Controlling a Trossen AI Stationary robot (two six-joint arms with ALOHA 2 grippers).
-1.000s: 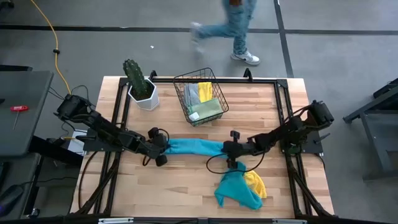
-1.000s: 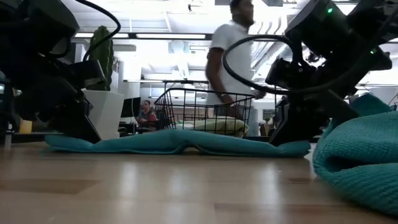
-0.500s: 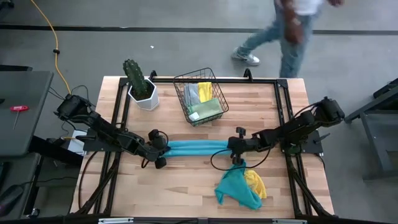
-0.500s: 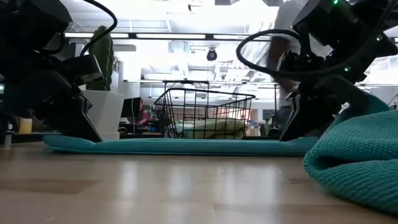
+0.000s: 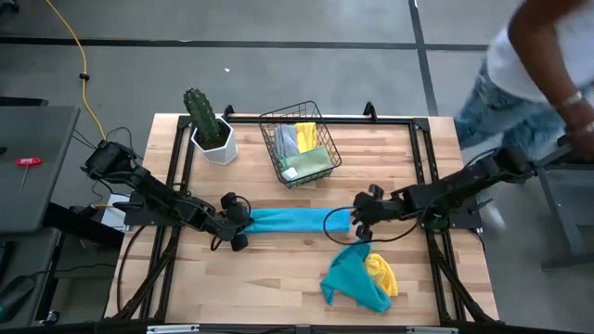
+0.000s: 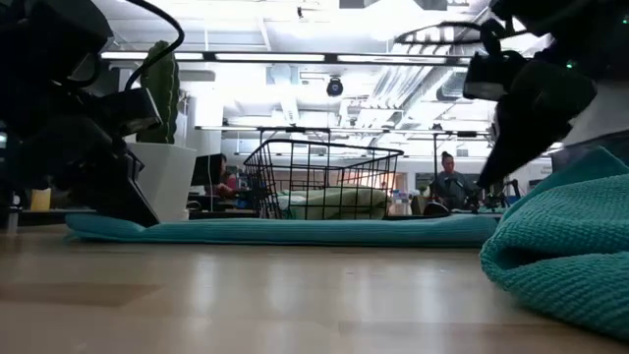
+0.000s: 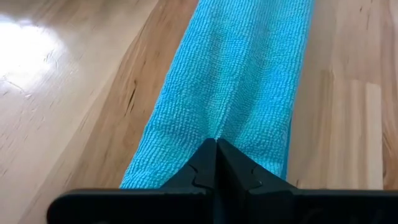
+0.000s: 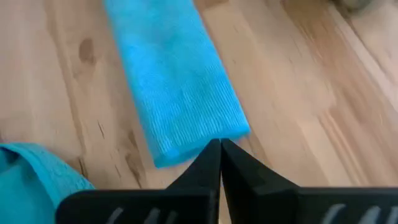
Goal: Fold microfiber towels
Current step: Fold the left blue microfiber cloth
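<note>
A teal-blue microfiber towel (image 5: 297, 221), folded into a long narrow strip, lies flat across the middle of the table (image 5: 278, 269). My left gripper (image 5: 243, 223) is shut with its tips on the strip's left end. My right gripper (image 5: 356, 217) is shut and hangs above the table just past the strip's right end (image 8: 199, 140); in the low view it (image 6: 511, 147) stands clear above the cloth. A crumpled teal towel (image 5: 351, 278) and a yellow one (image 5: 380, 274) lie in a heap near the front right. My left gripper has its shut fingertips (image 7: 217, 146) on the middle of the strip's left end (image 7: 217, 127), coming from the table's left and slanting down, in line with the strip. A crease runs from the tips along the cloth. Whether cloth is caught between the fingers I cannot tell.
A black wire basket (image 5: 299, 144) with yellow, grey and green cloths stands at the far middle. A cactus in a white pot (image 5: 212, 130) is at the far left. A person (image 5: 548, 56) stands by the table's far right corner.
My right gripper has risen off the strip's right end and drawn back toward the table's right edge, rolling a little, still shut. The strip, humped in the middle a second ago, first got pulled straight and now lies flat. A person walked past the far side toward the right.
</note>
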